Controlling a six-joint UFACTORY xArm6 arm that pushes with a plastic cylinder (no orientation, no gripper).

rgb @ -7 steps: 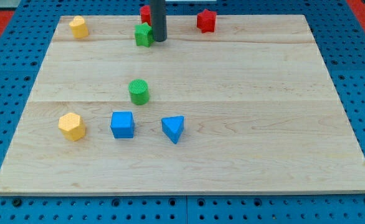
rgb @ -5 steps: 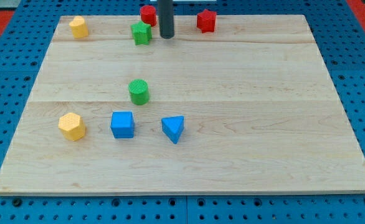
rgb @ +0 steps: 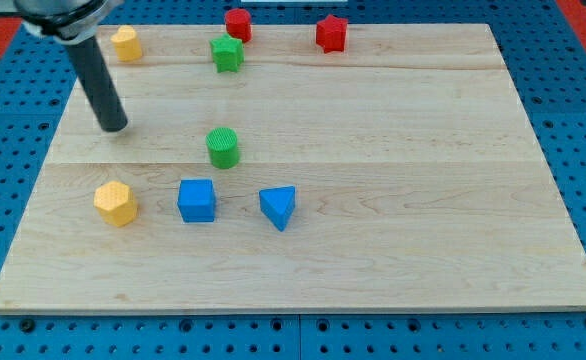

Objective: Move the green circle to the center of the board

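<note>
The green circle [rgb: 223, 147] stands upright on the wooden board [rgb: 373, 200], left of the board's middle. My tip [rgb: 115, 127] rests on the board at the view's left, well to the left of the green circle and slightly above it, not touching any block. The dark rod leans up toward the view's top left corner.
A green star-like block [rgb: 227, 52], a red block [rgb: 238, 24] and a red star-like block [rgb: 331, 33] sit along the top edge. A yellow block [rgb: 125, 43] is at top left. A yellow hexagon [rgb: 115, 203], blue cube [rgb: 196, 200] and blue triangle [rgb: 278, 207] lie below the green circle.
My tip has swept from the top edge beside the green star down and to the view's left. The green star sits slightly left of its first position. The green circle has not moved.
</note>
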